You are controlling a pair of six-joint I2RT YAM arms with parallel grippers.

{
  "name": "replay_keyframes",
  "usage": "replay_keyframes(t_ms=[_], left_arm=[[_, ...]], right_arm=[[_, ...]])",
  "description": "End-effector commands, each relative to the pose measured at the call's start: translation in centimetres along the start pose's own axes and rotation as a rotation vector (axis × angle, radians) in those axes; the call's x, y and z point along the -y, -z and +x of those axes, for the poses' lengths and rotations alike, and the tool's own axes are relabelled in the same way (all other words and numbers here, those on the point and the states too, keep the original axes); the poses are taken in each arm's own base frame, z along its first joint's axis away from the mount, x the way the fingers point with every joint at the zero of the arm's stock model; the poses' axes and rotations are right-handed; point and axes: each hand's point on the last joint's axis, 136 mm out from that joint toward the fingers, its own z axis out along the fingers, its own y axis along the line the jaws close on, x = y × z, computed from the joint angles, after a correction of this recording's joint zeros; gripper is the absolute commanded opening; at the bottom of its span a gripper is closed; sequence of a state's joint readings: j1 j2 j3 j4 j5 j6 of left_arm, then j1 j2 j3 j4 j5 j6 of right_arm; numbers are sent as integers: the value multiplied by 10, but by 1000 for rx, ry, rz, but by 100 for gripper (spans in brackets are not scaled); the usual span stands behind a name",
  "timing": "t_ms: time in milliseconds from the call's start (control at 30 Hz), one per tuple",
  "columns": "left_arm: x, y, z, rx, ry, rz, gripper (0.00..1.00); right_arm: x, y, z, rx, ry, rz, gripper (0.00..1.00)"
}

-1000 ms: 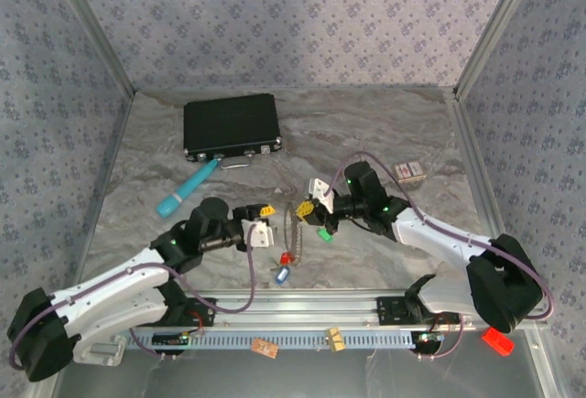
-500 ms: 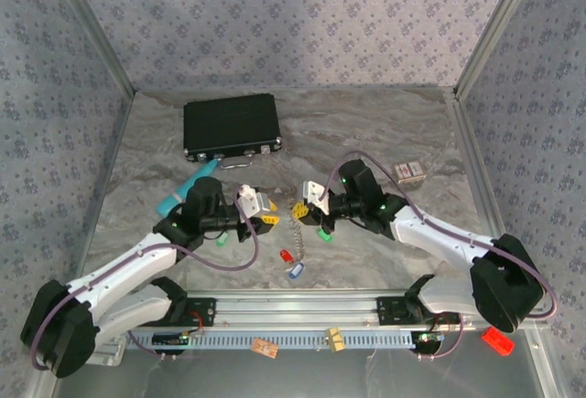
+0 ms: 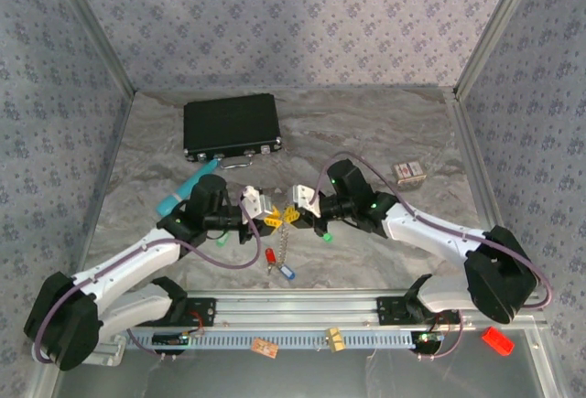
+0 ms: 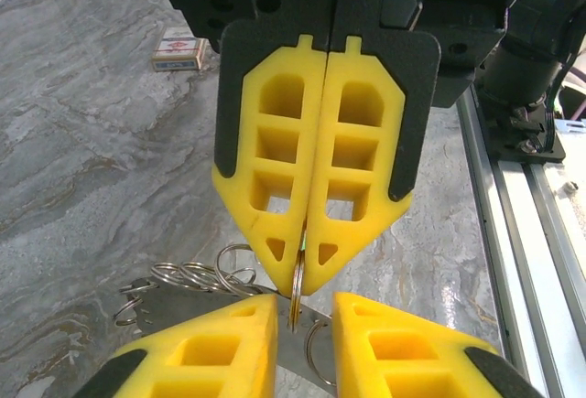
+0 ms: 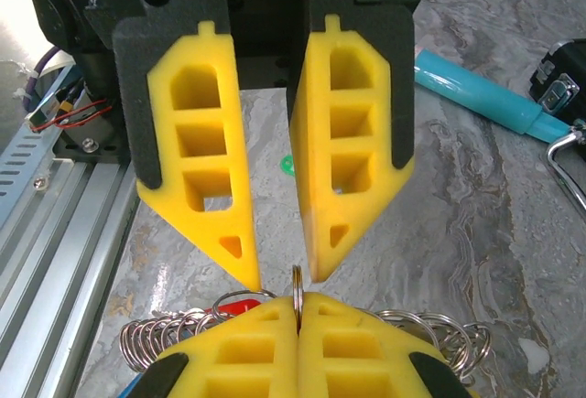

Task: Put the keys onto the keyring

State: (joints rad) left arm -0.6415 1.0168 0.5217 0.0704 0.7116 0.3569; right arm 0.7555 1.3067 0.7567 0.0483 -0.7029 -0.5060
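- While the right claw (image 4: 302,281) is pressed together on the thin wire of the keyring (image 5: 297,281), the left claw (image 5: 286,279) stands slightly apart, one finger on each side of the same wire.
- If the left claw shuts off-centre, it could twist the keyring out of the right claw's narrow tip pinch.
- A red key (image 3: 269,254) and a blue key (image 3: 287,273) hang from the keyring just nearside of both claws, so a dropped keyring could take them down with it.

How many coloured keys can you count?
4: a green key by the left arm, another by the right arm, red key and blue key by the chain. More may be hidden.
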Motion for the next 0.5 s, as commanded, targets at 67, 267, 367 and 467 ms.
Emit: replay_keyframes(t_ms=[67,267,367,467], left_arm=[[4,1,-11,11,-34,40,16],[4,0,-11,6,-37,39,4],[4,0,-8,-7,-39,43,0],[2,0,-8,-12,-46,35,0]], right_arm=[[4,0,-22,40,53,-6,0],[1,-3,-24,47,58,-23,0],[1,-3,-23,47,57,-22,0],[2,-2,-22,43,53,-20,0]])
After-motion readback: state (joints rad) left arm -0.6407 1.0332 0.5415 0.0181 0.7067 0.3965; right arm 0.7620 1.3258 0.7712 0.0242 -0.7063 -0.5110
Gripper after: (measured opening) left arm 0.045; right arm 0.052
